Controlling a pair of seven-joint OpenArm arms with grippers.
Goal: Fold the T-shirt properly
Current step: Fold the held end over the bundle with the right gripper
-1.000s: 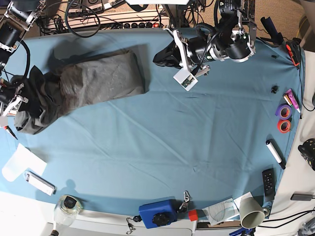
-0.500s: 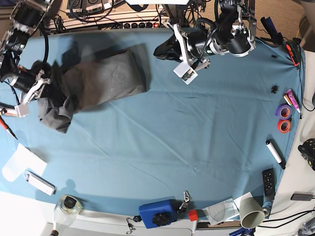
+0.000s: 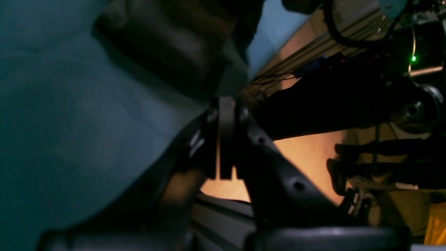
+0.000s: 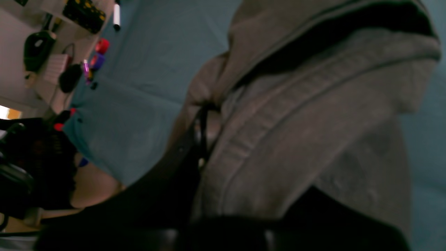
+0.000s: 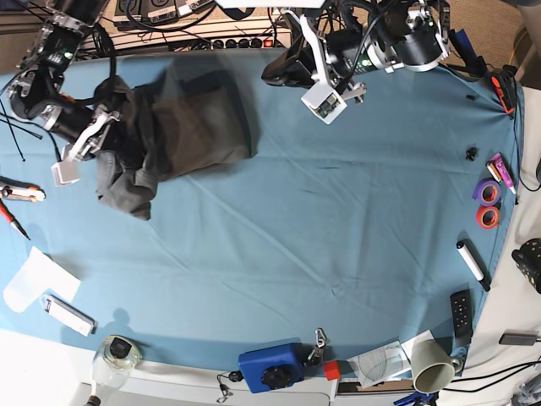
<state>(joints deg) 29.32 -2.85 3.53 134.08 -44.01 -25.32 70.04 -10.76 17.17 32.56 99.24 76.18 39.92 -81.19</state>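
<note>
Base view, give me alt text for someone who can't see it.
The right gripper holds a bunched charcoal T-shirt lifted at the left of a blue table cloth. The left gripper, shut and empty, is by the far edge.

I am looking at a robotics lab bench: a blue table cloth (image 5: 279,245) is covering the worktop, and power strips and cables (image 5: 194,38) are running along the edge behind the right gripper (image 5: 95,139). Far across from it, tape rolls (image 5: 488,203), a marker (image 5: 472,266) and a remote (image 5: 461,315) are lying about.
</note>
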